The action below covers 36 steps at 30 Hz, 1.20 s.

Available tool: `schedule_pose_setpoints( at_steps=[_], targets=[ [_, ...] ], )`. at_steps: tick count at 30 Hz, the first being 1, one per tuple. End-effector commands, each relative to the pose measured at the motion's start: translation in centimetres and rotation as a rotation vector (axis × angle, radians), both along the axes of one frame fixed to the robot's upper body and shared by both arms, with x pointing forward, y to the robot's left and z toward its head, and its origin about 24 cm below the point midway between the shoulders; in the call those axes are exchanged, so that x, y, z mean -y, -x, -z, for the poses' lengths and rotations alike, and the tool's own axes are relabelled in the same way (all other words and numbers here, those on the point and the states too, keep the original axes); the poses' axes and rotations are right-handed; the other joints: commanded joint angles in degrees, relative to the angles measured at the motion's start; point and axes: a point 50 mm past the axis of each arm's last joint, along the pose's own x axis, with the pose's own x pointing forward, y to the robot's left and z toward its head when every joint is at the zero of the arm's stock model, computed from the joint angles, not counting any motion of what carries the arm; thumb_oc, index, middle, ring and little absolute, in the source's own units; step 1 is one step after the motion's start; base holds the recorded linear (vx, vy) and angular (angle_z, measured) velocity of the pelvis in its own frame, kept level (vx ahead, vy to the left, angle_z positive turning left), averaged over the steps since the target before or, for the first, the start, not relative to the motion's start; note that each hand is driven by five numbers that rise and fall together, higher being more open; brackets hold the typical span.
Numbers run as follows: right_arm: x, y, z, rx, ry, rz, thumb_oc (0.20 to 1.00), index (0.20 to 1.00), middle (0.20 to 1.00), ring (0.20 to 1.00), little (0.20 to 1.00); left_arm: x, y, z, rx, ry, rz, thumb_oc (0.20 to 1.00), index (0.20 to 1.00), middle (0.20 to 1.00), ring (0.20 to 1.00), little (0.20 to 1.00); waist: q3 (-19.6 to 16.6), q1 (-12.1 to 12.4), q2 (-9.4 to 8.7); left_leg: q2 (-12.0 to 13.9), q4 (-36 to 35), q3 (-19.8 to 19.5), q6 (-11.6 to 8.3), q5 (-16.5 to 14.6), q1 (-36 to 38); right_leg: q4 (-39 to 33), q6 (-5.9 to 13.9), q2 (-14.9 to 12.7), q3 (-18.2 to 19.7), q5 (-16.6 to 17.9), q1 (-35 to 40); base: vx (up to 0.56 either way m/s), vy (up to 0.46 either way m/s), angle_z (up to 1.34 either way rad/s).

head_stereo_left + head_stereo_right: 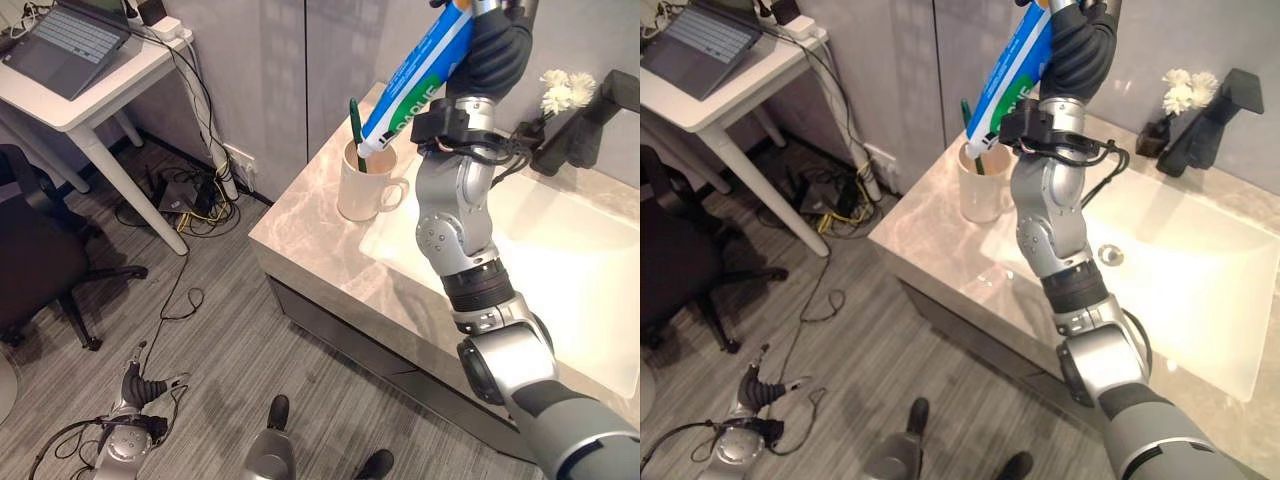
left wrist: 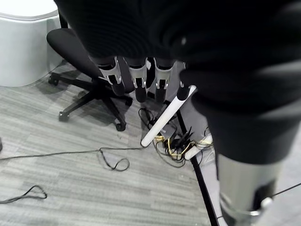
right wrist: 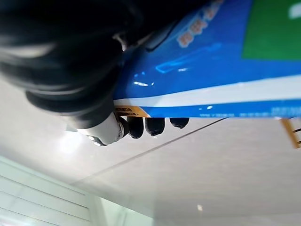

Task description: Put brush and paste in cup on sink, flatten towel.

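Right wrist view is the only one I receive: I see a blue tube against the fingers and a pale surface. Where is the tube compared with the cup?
Observer: The right hand holds the toothpaste tube tilted above the white cup, its lower end at the cup's mouth.
Operator: Is the brush already inside?
Observer: Yes, a green toothbrush stands in the cup.
Operator: Where does the cup stand?
Observer: On the marble counter, beside the white basin, near the counter's corner.
Operator: And the left hand?
Observer: The left hand hangs low over the floor, fingers relaxed, holding nothing, with an office chair beyond it.
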Motion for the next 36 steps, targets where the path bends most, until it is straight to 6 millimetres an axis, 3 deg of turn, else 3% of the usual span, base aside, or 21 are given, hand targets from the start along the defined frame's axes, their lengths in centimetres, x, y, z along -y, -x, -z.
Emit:
schedule_pose_setpoints(
  at_steps=[1,10,12,15,16,18,19,20,21,23,25,26,36],
  targets=[
    [0.8,1.5,-4.1,0.173,0.017,0.042,0.2,0.2,0.2,0.2,0.2,-0.2,-1.2,-1.4,0.035,-0.057,0.089,1.0,1.0,1.0,1.0,1.0,0.36,2.1,-1.63,-2.67,-4.79,-2.76,1.6,6.43,-3.96,7.39,7.42,-7.4,-0.14,3.3,6.1,0.01,0.004,0.04],
    [1.0,0.7,-3.0,0.114,0.017,0.038,0.2,0.2,0.2,0.2,0.2,1.0,-1.0,0.2,0.071,0.179,-0.028,1.0,1.0,1.0,1.0,1.0,1.07,2.43,-2.1,-3.0,-4.79,-4.21,1.71,6.62,-4.95,7.4,7.51,-6.87,-1.09,4.18,5.8,0.01,-0.003,0.08],
    [1.2,0.5,-2.8,0.105,0.007,0.044,0.2,0.2,0.2,0.2,0.2,1.3,-0.9,0.4,0.058,0.187,-0.019,1.0,1.0,1.0,1.0,1.0,1.06,2.42,-2.6,-2.84,-4.79,-4.78,1.16,5.38,-4.7,7.08,7.72,-6.36,-0.58,3.5,6.22,0.07,-0.052,0.06],
    [1.3,0.5,-2.7,0.1,0.016,0.052,0.2,0.2,0.2,0.2,0.2,1.3,-0.7,0.9,0.036,0.199,-0.028,1.0,1.0,1.0,1.0,1.0,1.14,2.56,-3.06,-2.79,-4.79,-5.03,1.09,5.46,-4.87,6.8,7.72,-6.07,-0.63,3.73,6.33,0.01,-0.005,0.04],
    [1.3,0.5,-2.6,0.098,0.022,0.057,0.2,0.2,0.2,0.2,0.2,1.4,-0.7,0.9,0.035,0.202,-0.028,1.0,1.0,1.0,1.0,1.0,1.38,2.72,-3.02,-2.97,-4.79,-4.81,1.54,6.74,-5.34,6.84,7.49,-6.25,-1.37,4.71,5.94,0.0,0.0,0.0],
    [1.3,0.5,-2.6,0.099,0.023,0.058,0.2,0.2,0.2,0.2,0.2,1.4,-0.6,1.0,0.033,0.211,-0.036,1.0,1.0,1.0,1.0,1.0,1.21,2.68,-3.51,-2.78,-4.79,-5.13,1.04,5.48,-4.96,6.56,7.72,-5.81,-0.77,3.92,6.41,0.0,0.0,0.0],
    [1.4,0.5,-2.5,0.097,0.022,0.061,0.2,0.2,0.2,0.2,0.2,1.4,-0.6,1.1,0.029,0.217,-0.036,1.0,1.0,1.0,1.0,1.0,1.38,2.81,-3.42,-2.94,-4.79,-4.9,1.5,6.75,-5.39,6.53,7.46,-6.03,-1.42,4.87,6.05,0.0,0.0,0.0],
    [1.4,0.4,-2.6,0.097,0.022,0.061,0.2,0.2,0.2,0.2,0.2,1.5,-0.5,1.2,0.024,0.219,-0.035,1.0,1.0,1.0,1.0,1.0,1.16,2.72,-3.76,-2.76,-4.79,-5.2,1.01,5.5,-4.97,6.35,7.72,-5.65,-0.78,3.99,6.47,-0.06,0.038,0.01],
    [1.4,0.5,-2.7,0.101,0.019,0.061,0.2,0.2,0.2,0.2,0.2,1.6,-0.6,1.2,0.025,0.221,-0.029,1.0,1.0,1.0,1.0,1.0,1.34,2.8,-3.68,-2.93,-4.79,-4.92,1.45,6.8,-5.49,6.36,7.46,-5.88,-1.39,5.0,6.07,0.0,0.0,0.0],
    [1.3,0.5,-2.8,0.107,0.043,0.072,0.2,0.2,0.2,0.2,0.2,1.6,-0.5,1.4,0.019,0.221,-0.033,1.0,1.0,1.0,1.0,1.0,0.95,2.63,-4.06,-2.65,-4.79,-5.13,0.9,5.61,-5.07,6.11,7.72,-5.49,-0.71,4.33,6.55,0.03,-0.017,0.01],
    [1.2,0.5,-2.6,0.106,0.063,0.075,0.2,0.2,0.2,0.2,0.2,1.8,-0.6,1.4,0.021,0.231,-0.031,1.0,1.0,1.0,1.0,1.0,0.9,2.6,-3.95,-3.01,-4.79,-4.84,1.36,6.83,-5.43,5.94,7.49,-5.67,-1.42,5.32,6.41,0.0,0.0,0.0],
    [1.2,0.5,-2.4,0.103,0.078,0.079,0.2,0.2,0.2,0.2,0.2,1.8,-0.5,1.5,0.016,0.233,-0.034,1.0,1.0,1.0,1.0,1.0,0.63,2.44,-4.1,-2.81,-4.79,-5.19,0.87,5.59,-5.0,5.81,7.72,-5.35,-0.86,4.44,6.91,0.0,0.0,0.0],
    [0.9,0.4,-0.9,0.091,0.241,0.118,0.2,0.2,0.2,0.2,0.2,2.5,-0.4,2.0,0.001,0.251,-0.02,1.0,1.0,1.0,1.0,1.0,0.39,2.24,-4.27,-3.21,-4.79,-5.54,0.63,5.56,-5.59,4.56,7.72,-5.14,-1.66,5.52,7.31,0.01,-0.003,0.0]
  ],
)
